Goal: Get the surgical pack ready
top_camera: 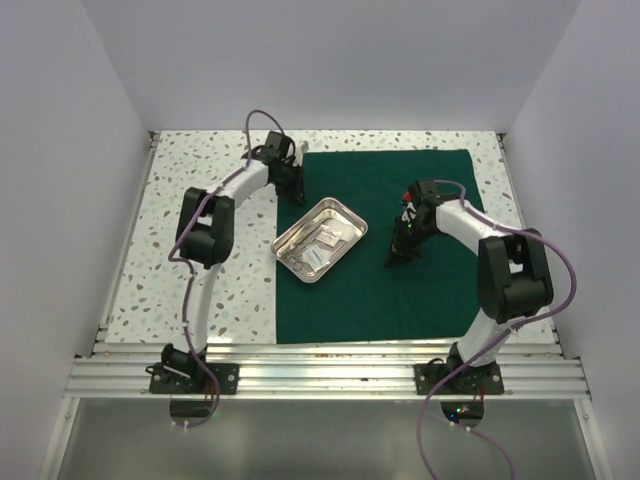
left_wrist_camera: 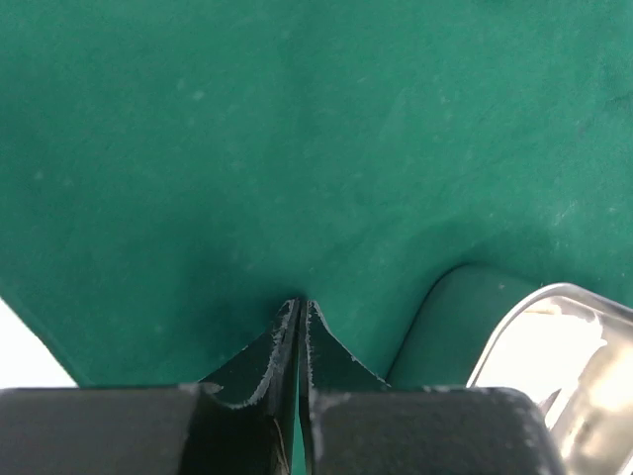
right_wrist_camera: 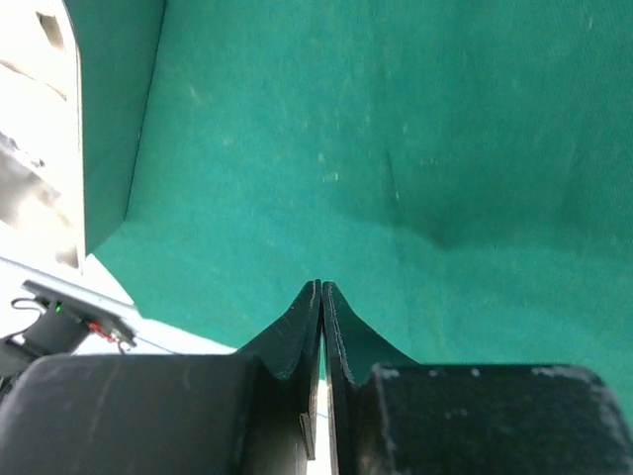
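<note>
Looking into the shallow steel tray (top_camera: 318, 238), you will find small instruments and white gauze (top_camera: 316, 252), too small to tell apart. It sits on the surgical pack (top_camera: 400, 290), which lies spread flat over the right part of the table (top_camera: 200, 180). Your left tool (top_camera: 297, 192) meets the pack's left edge beside the tray, and your right tool (top_camera: 402, 255) hovers over the cloth right of the tray. Both have their jaws pressed together, the left one's tips against the fabric; whether a fold is caught you cannot tell. The table is speckled white, with plain pale walls (top_camera: 330, 60) around it.
</note>
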Robot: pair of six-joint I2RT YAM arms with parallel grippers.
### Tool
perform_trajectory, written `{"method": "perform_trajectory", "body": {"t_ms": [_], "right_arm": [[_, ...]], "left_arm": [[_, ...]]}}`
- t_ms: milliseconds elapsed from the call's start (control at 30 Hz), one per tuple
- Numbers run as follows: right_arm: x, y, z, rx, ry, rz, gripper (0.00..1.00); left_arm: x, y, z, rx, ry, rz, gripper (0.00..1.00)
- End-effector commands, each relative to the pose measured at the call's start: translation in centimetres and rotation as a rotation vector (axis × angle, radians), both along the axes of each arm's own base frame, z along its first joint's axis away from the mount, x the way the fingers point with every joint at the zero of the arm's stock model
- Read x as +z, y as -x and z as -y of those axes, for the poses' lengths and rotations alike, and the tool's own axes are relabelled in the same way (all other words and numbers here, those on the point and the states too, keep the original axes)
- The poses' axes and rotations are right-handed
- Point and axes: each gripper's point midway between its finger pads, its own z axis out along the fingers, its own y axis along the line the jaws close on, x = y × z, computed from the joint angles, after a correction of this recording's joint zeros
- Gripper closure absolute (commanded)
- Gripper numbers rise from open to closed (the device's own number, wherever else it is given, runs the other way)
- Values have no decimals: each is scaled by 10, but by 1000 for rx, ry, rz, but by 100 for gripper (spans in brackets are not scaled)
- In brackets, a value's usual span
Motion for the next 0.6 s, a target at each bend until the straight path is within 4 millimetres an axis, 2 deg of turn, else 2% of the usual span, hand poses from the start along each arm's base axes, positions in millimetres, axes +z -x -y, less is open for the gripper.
{"method": "perform_trajectory", "body": {"t_ms": [0,33,100,200,233,300,333,400,533,567], "right_arm": [[-6,-20,-2,5,53,42,94],[-7,-23,-3,10,58,49,94],[-14,-24,-7,32,76,42,94],[-12,-32,-15,54,80,58,95],[-13,-37,-17,57,85,63,95],[-11,-40,-23,74,86,72,95],[-11,-45,-26,79,84,76,95],[-12,-46,-30,90,84,72,95],[-12,-55,-37,108,80,82,94],[-16,-55,-40,115,80,73,94]], "left_arm": [[3,2,-20,38,12,-22,94],[-3,7,-25,50,-10,-41,94],[-20,14,-47,110,-97,-82,94],[-40,33,-80,189,-175,-193,98],[-51,49,-91,206,-201,-249,99],[-55,59,-113,261,-216,-287,100],[-65,73,-123,276,-231,-328,100],[-68,81,-141,313,-245,-353,100],[-81,114,-172,364,-274,-448,100],[-75,116,-176,377,-271,-438,100]]}}
